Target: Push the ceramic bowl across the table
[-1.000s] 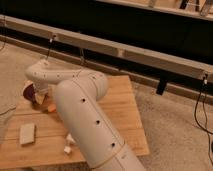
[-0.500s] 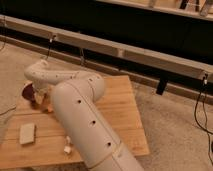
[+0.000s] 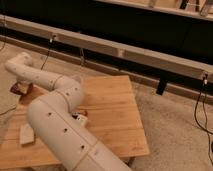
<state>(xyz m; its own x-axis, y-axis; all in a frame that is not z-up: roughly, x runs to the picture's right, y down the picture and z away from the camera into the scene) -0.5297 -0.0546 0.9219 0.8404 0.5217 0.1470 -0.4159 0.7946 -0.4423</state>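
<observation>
Your gripper (image 3: 24, 84) hangs at the ten o'clock corner of the table (image 3: 115, 112), by the ceramic bowl (image 3: 15, 89). You cannot tell whether it is spread or closed. An off-centre push could skid the bowl over that near edge.

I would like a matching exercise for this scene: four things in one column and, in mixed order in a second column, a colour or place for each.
1 ceramic bowl
2 sponge
3 gripper
4 table

a light wooden planks
b at the end of the white arm, by the bowl
c dark maroon, at the table's far-left edge
d beige, on the table's near-left part

Pairs: 1-c, 2-d, 3-b, 4-a
</observation>
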